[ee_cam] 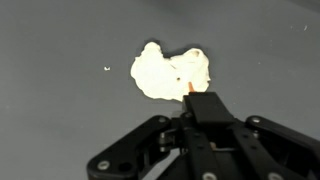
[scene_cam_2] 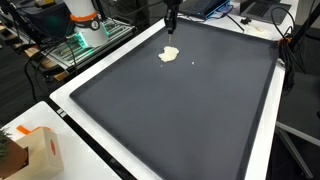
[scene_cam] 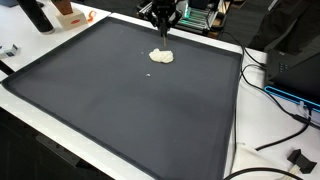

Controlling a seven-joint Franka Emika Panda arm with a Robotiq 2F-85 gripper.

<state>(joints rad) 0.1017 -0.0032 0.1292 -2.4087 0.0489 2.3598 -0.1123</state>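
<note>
1. Surface: a large dark mat (scene_cam: 120, 115) covers a white table (scene_cam_2: 85, 137) in a lab. Cables (scene_cam: 283, 130) trail at 3 o'clock of the mat, and a cardboard box (scene_cam_2: 35, 150) stands off one corner.
2. Object: a pale cream lump (ee_cam: 168, 73) with a flat, lobed outline lies on the mat toward its 12 o'clock edge in both exterior views (scene_cam: 161, 57) (scene_cam_2: 169, 54).
3. Speck: a small white crumb (ee_cam: 107, 69) rests well apart from the lump, at 9 o'clock of it in the wrist view.
4. Gripper (ee_cam: 200, 98): it hangs well above the lump's 5 o'clock edge. The jaws appear drawn together into one dark block. An orange fleck shows at their tip, and it cannot be told whether this is something held. The jaws are not touching the lump.
5. Handling (judgement): the lump looks light, soft and easily deformed, possibly tacky, and a hard pinch would likely dent or tear it.
6. Hold (judgement): the thicker lobe at 9 o'clock, or the narrow waist between the lobes, offers the best purchase.
</note>
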